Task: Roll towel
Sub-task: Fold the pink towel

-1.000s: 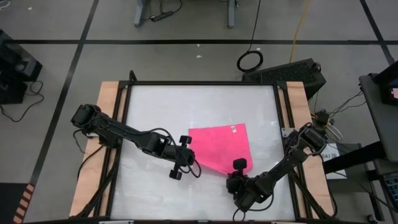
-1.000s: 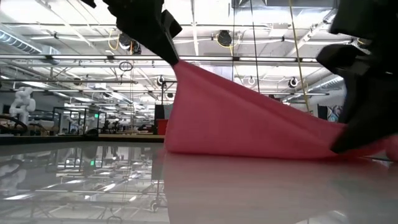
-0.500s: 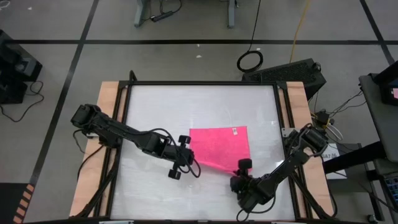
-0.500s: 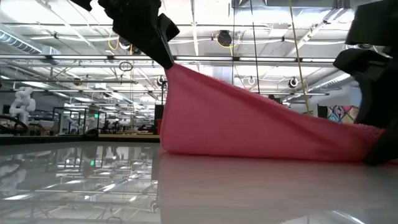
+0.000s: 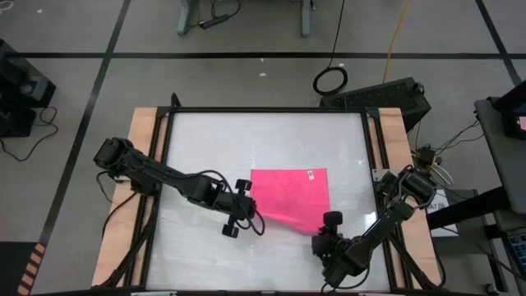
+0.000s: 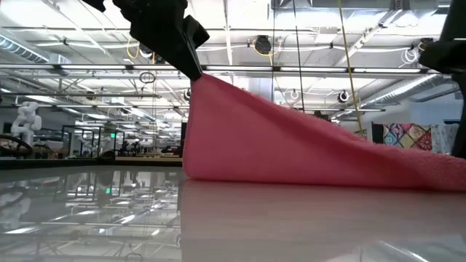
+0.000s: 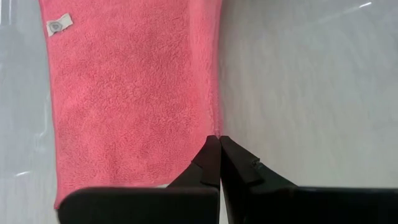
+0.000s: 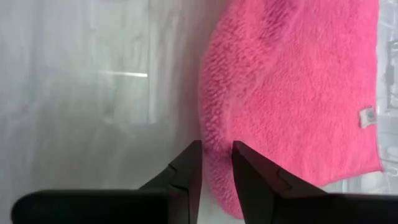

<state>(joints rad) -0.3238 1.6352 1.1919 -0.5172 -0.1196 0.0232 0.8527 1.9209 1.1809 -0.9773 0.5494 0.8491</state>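
One pink towel (image 5: 289, 192), glossy white table (image 5: 214, 140), tape-lined grey floor (image 5: 246, 74)

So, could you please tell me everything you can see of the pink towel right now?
The towel is a bright pink, fuzzy terry-like cloth with a small white tag near its far edge. Most of it lies flat on the white table. The left gripper, shut, pinches one corner and holds it raised, so the cloth slopes down from there. The right gripper stands slightly open at another corner, gripping nothing.

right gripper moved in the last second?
Yes. In the high view the right gripper has backed off the towel, toward the table's right rail, jaws now slightly apart.
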